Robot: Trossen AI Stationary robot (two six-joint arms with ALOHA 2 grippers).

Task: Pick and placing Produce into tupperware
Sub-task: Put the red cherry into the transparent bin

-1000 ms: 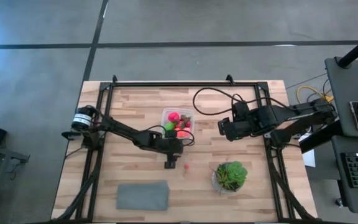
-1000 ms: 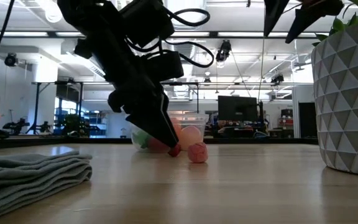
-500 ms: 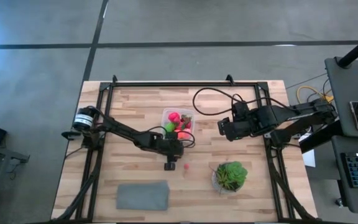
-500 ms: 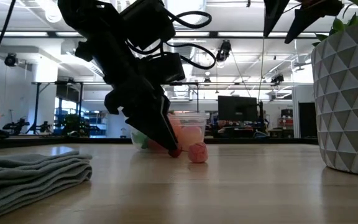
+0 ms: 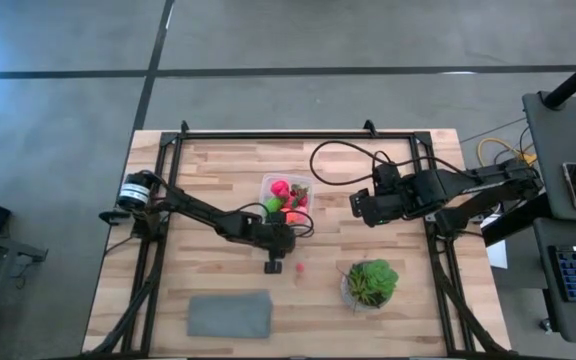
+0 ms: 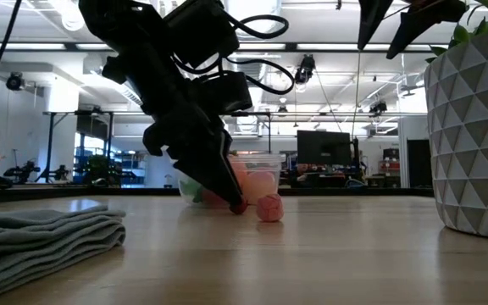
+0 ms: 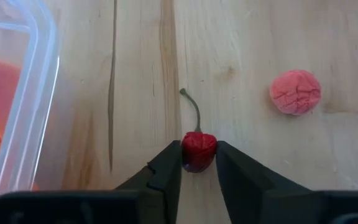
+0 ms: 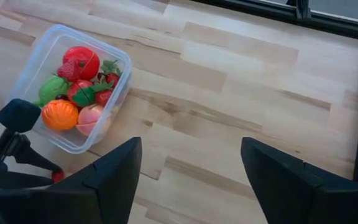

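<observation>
Beside tupperware (image 5: 286,196) | L gripper (image 7: 198,163) closing on cherry (image 7: 198,149) | jaws narrower than before

Both arms are dark, nearly black, built of slim jointed links. The left arm (image 5: 203,212) has a silver-and-black cylindrical motor housing (image 5: 134,190) at its base. Black cables (image 5: 328,150) loop in a wide arc off the right arm (image 5: 438,190), whose wrist is a blocky black box. Each hand's fingers (image 7: 166,171) are matte black wedges that taper toward the tips.
</observation>
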